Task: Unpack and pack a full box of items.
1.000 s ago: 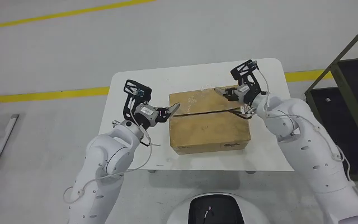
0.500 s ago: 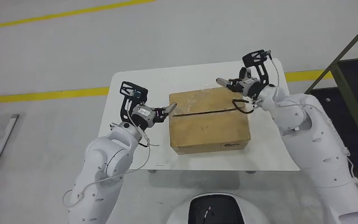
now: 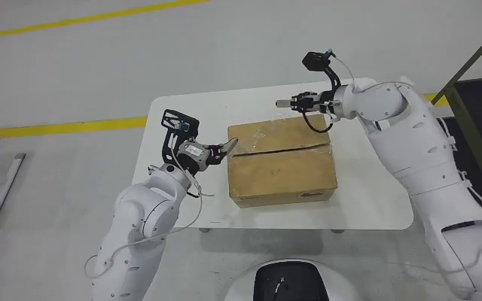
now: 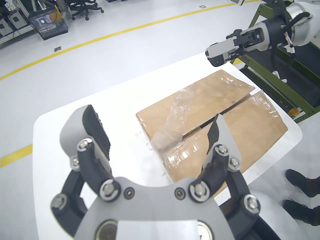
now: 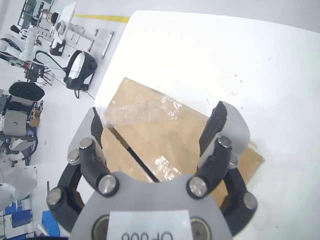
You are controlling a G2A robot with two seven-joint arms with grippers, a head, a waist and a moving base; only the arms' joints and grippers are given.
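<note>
Top view first: the cardboard box [image 3: 280,162] sits in the middle of the white table [image 3: 173,105], flaps down, with a dark seam [image 3: 275,151] running end to end; the left gripper [image 3: 230,144] is right at the box's left end, level with that seam; the right gripper [image 3: 285,103] hangs over the far edge, just past the back flap.

Left wrist view: the left gripper [image 4: 155,121] has its fingers spread wide with nothing between them, lined up with the near end of the box [image 4: 225,116]; crinkled clear tape [image 4: 172,116] lies loose across the seam there; the right gripper [image 4: 216,56] floats above the far corner, not touching.

Right wrist view: the right gripper [image 5: 157,121] is splayed and empty too, looking down on the back flap of the box [image 5: 162,138] and its wrinkly tape [image 5: 142,111].

My guess on handling: a full box is probably heavy, so open it where it sits; cardboard is stiff, but the flaps should hinge easily; the tape looks slick, so I'd pinch a flap's bare edge along the seam gap, not the shiny bits.
</note>
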